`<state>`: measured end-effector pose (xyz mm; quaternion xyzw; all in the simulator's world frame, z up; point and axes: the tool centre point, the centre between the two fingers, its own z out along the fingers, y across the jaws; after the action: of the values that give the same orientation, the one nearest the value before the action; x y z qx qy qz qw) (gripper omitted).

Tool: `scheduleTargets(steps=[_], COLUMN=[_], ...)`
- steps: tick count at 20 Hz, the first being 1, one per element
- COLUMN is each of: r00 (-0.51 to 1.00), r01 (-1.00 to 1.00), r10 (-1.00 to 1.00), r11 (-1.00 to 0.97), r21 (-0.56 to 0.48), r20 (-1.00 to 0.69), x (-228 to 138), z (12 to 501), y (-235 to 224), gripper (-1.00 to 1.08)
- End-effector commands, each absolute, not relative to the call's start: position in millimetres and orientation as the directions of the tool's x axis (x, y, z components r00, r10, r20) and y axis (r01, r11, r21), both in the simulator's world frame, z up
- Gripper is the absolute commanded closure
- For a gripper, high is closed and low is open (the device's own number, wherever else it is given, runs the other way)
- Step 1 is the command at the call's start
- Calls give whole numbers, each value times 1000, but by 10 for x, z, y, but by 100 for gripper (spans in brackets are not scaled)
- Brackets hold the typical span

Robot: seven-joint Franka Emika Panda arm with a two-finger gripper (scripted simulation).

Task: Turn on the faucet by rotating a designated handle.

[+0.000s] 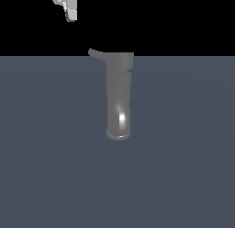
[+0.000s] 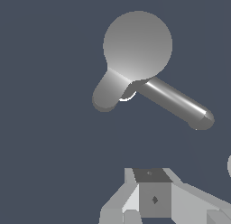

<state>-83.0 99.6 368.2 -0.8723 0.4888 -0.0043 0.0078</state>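
Note:
The faucet (image 1: pixel 119 98) is a tall glossy grey cylinder standing upright on the floor in the middle of the exterior view. Its thin curved handle (image 1: pixel 95 52) sticks out from the top cap toward the exterior view's left. My white gripper (image 1: pixel 70 14) hangs above the handle and further to the exterior view's left, clear of it. In the wrist view I look down on the round top cap (image 2: pixel 137 44), with the handle (image 2: pixel 176 101) reaching out from it. My gripper (image 2: pixel 153 191) shows with its fingers together and nothing between them.
A flat dark blue-grey floor (image 1: pixel 183 176) spreads all around the faucet. Nothing else stands on it.

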Motion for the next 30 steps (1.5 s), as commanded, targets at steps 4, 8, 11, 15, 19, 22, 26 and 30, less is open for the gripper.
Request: scheduleTargets(steps=[4,8,11,15,19,22,26,30], r00=[414,331,266,180,106,61,15,-11], r01=[-910,-944,-964,-984,-994,-998,-1000,-1000], r10=[-910,-944,-964,-984,-994,-998,-1000,-1000], r11=[-413,-331,-266,-180,-106,-61,-15,11], r21=[-15,-13,-11,-7,-5,-3,-1,0], r20=[-2,-3,-3,-2,-1,0,0,1], x=[-569,-382,-242,-64,80,166,249,295], z=[3526,3413,3326,3212,3118,3061,3005,2974], y=[983,949,911,846,777,728,674,641], gripper=[108,108,108,108,108,108,108,108])
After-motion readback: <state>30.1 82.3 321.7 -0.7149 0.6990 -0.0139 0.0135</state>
